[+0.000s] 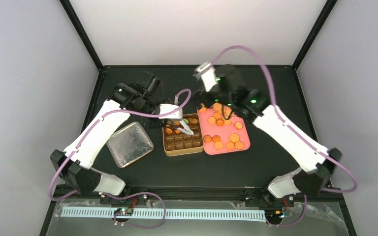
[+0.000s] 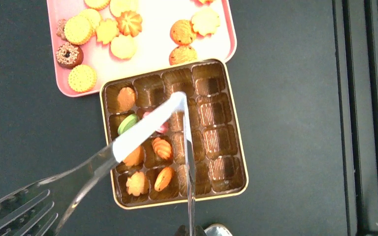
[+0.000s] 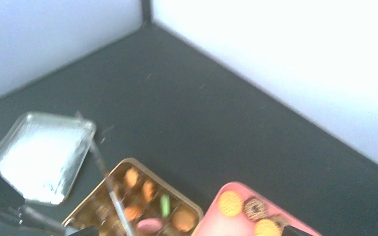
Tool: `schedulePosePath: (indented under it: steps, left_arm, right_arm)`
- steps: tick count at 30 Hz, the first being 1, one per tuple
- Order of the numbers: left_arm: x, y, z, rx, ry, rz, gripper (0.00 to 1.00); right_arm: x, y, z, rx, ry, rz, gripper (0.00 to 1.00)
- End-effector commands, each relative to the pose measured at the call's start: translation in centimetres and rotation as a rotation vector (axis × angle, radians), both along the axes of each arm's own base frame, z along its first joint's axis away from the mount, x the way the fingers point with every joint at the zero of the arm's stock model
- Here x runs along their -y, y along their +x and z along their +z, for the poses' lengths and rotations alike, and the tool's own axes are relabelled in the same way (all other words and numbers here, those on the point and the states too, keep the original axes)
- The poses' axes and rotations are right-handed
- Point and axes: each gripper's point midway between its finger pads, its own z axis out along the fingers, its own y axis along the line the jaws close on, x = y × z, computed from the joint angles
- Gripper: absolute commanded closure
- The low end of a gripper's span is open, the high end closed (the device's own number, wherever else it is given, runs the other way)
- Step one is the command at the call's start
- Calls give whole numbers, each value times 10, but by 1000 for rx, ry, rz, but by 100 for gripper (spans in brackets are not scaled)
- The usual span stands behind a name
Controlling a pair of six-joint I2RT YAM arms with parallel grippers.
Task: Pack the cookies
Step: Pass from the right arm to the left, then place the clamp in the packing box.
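Several cookies point(image 1: 224, 132) lie loose on a pink tray point(image 1: 226, 151); most are orange-golden and one is dark brown point(image 2: 69, 54). More sit in the brown tin point(image 1: 182, 143): orange ones point(image 2: 162, 147), a green one point(image 2: 127, 123) and a pink one point(image 2: 163, 128) half under a tong arm. My left gripper point(image 1: 170, 112) is shut on clear plastic tongs point(image 2: 142, 128), whose tips meet with nothing between them above an empty compartment. My right gripper point(image 1: 221, 110) hovers over the tray's far end; only the tips of its fingers show, far apart, at the bottom edge of the blurred right wrist view.
The tin's silver lid point(image 1: 129, 143) lies left of the tin on the black table. The tin point(image 3: 128, 196) and tray point(image 3: 216, 196) touch side by side. White walls close in the back and sides.
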Motion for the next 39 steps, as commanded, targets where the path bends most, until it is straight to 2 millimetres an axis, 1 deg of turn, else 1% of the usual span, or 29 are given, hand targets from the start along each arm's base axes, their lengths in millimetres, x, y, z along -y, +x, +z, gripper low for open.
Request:
schedulePosePath:
  steps: [1,3,5,8,11,14,16,17,19,22,24,26,29,32,35,37,39]
  left_arm:
    - [21,8,21,-33,-124,38,99]
    - [28,9,22,-56,-164,53,99]
    - [33,13,24,-72,-192,71,98]
    - [38,18,26,-91,-212,96,98]
    - [42,22,41,-86,-252,119,98]
    - [47,28,71,-52,-320,149,99]
    - [50,33,98,-11,-376,174,98]
    - [50,37,115,17,-414,189,98]
    - [52,41,143,52,-488,214,99]
    - [52,43,179,82,-612,241,99]
    - [50,45,202,87,-705,261,99]
    - [51,46,217,50,-767,275,99]
    - [50,52,231,-29,-851,312,99]
    - [51,55,242,-94,-908,344,99]
    - [52,52,252,-127,-949,341,99]
    - [54,49,252,-154,-955,332,99]
    - [55,47,247,-190,-954,338,99]
  right_arm:
    - [44,11,62,86,292,-102,0]
    - [58,7,69,92,391,-100,0]
    - [70,3,69,94,450,-113,0]
    - [78,-2,55,84,460,-131,0]
    - [80,-7,42,67,473,-133,0]
    - [82,-12,36,61,508,-133,0]
    - [82,-13,36,59,533,-131,0]
    - [83,-13,35,53,542,-133,0]
    - [86,-12,36,56,562,-147,0]
    - [93,-13,35,67,599,-167,0]
    - [97,-15,25,53,628,-179,0]
    - [100,-20,19,49,679,-182,0]
    - [100,-26,7,22,762,-165,0]
    - [90,-28,-1,-31,820,-124,0]
    - [81,-26,-4,-65,862,-88,0]
    - [80,-22,-7,-70,860,-102,0]
    - [80,-17,-10,-64,853,-117,0]
